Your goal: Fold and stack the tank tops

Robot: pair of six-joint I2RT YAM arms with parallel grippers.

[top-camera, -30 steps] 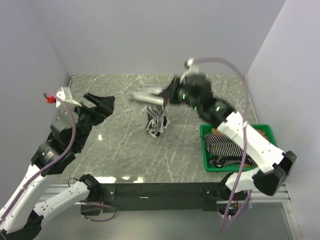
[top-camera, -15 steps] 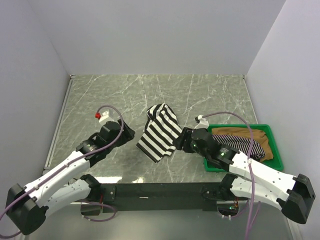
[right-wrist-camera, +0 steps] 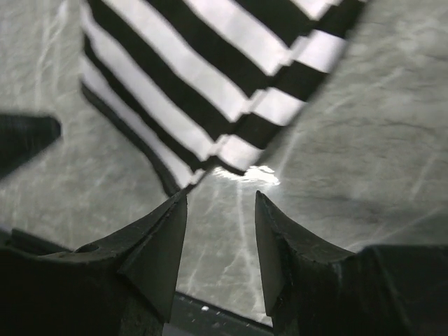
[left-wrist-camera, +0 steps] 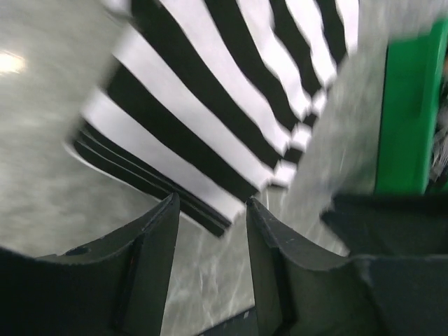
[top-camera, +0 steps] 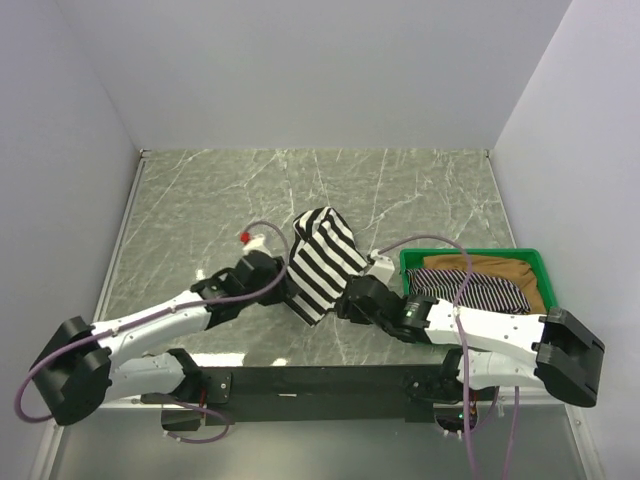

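Now: the black-and-white striped top (top-camera: 322, 262) lies flat on the table (top-camera: 200, 200), roughly mid-table, its long side slanting away from the arms. The pinstriped top (top-camera: 470, 292) and the tan top (top-camera: 480, 268) sit bunched in the green tray (top-camera: 470, 254) at the right, so I judge two of the three are not yet folded.

The left gripper (left-wrist-camera: 210, 204) and right gripper (right-wrist-camera: 220, 197) sit low at the near end of the striped top, one on each side. I think they are placed to take both near corners for a fold. Each has its jaws partly apart with nothing between them, and the cloth edge lies just ahead of the tips.

The overhead view gives the layout and the tray contents, but the wrists hide the jaws. The wrist views show the jaw gaps. The left one also shows stacked edges at the near hem, which suggests the cloth is doubled there.
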